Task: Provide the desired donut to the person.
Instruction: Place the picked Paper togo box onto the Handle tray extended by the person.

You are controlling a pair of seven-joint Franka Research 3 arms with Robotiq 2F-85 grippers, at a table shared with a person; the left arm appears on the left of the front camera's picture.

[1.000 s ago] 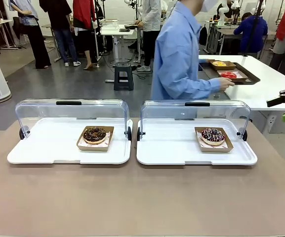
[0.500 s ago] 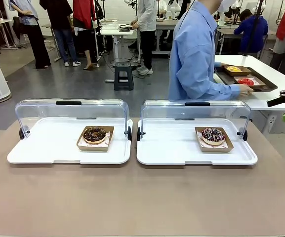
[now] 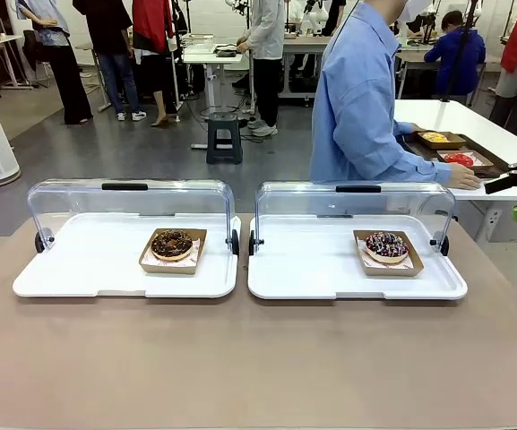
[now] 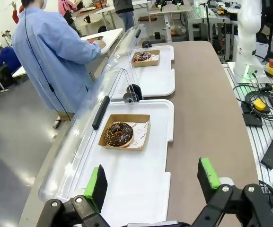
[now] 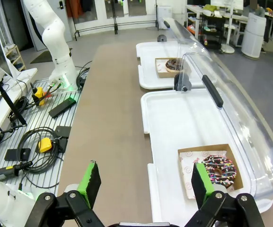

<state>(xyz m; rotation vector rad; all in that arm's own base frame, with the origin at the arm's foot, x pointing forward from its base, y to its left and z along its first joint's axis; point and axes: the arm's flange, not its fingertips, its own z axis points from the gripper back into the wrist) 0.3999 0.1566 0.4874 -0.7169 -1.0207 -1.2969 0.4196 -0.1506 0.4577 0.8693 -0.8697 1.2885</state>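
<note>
While both grippers, left gripper (image 4: 153, 184) and right gripper (image 5: 145, 187), hang wide open and empty, wait: the person (image 3: 366, 98) faces away, each donut (image 3: 172, 244) (image 3: 386, 245) boxed on its tray on the bench (image 3: 258, 358).

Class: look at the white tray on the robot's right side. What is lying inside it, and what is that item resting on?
In the right white tray lies a sprinkled chocolate donut on a brown cardboard holder. The clear lid stands open behind it. The holder's middle is hidden under the donut.
</note>
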